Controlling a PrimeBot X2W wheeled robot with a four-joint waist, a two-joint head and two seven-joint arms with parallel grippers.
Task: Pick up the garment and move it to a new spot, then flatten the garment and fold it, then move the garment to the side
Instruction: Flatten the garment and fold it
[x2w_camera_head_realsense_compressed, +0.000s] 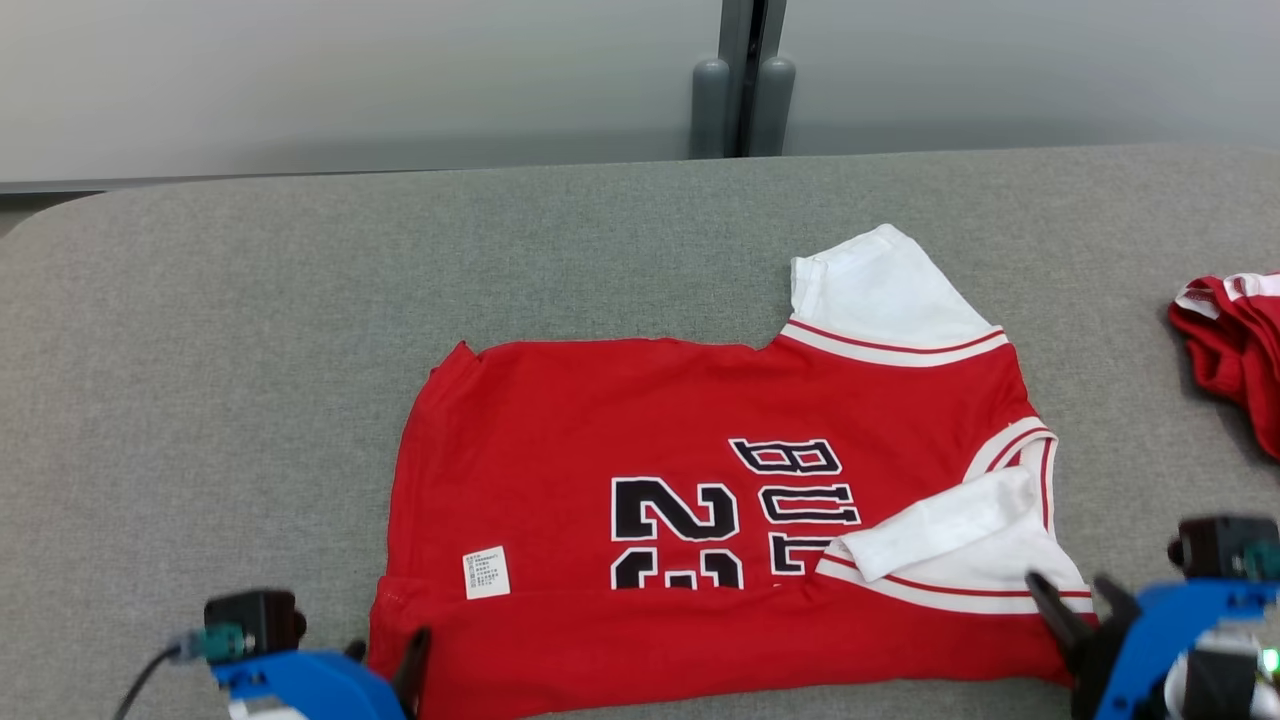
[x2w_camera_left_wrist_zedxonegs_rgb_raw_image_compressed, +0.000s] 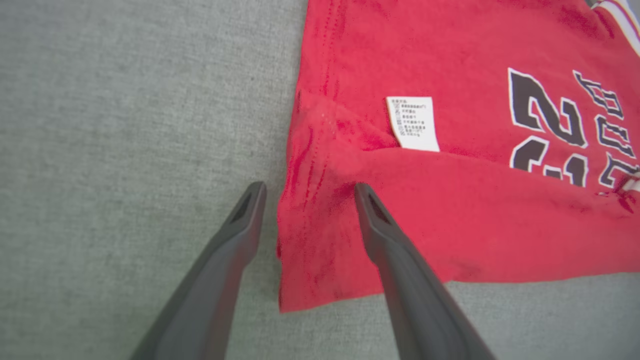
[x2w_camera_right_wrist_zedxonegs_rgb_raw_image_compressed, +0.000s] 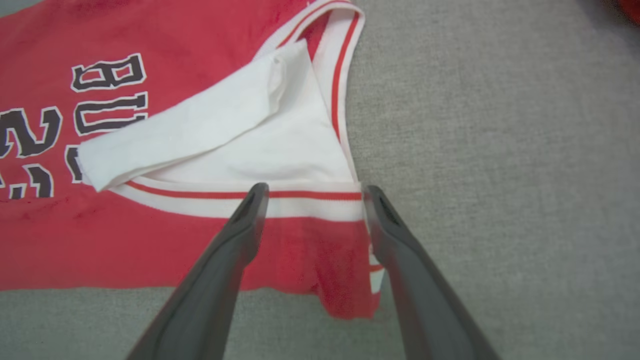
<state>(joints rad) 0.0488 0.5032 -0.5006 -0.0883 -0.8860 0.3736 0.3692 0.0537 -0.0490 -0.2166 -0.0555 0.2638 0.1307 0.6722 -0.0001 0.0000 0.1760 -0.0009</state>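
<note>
The garment (x2w_camera_head_realsense_compressed: 700, 480), a red jersey with white sleeves, lies spread flat in the lower middle of the head view, on the grey padded table (x2w_camera_head_realsense_compressed: 250, 350). We see its black number and letters (x2w_camera_head_realsense_compressed: 740, 510) turned sideways. A band of red along the lower edge is folded up over the front, covering part of the print. A white care label (x2w_camera_head_realsense_compressed: 486, 572) sits toward the lower left of the shirt, just above that fold. One white sleeve (x2w_camera_head_realsense_compressed: 880, 290) sticks out at the upper right. The other sleeve (x2w_camera_head_realsense_compressed: 950, 530) is folded in across the chest at the lower right.

Our left gripper (x2w_camera_left_wrist_zedxonegs_rgb_raw_image_compressed: 308, 187) is at the shirt's lower left corner with its fingers spread wide. In the left wrist view, one finger is over bare table just beside the hem and the other over the red cloth, and nothing is pinched. Our right gripper (x2w_camera_right_wrist_zedxonegs_rgb_raw_image_compressed: 315, 189) is at the lower right corner, also wide apart. In the right wrist view, its fingers straddle the striped trim at the folded edge without holding it.

A second red and white garment (x2w_camera_head_realsense_compressed: 1235, 350) lies bunched at the right edge of the head view, well apart from the jersey. A dark post (x2w_camera_head_realsense_compressed: 742, 80) stands against the pale wall at the top.
</note>
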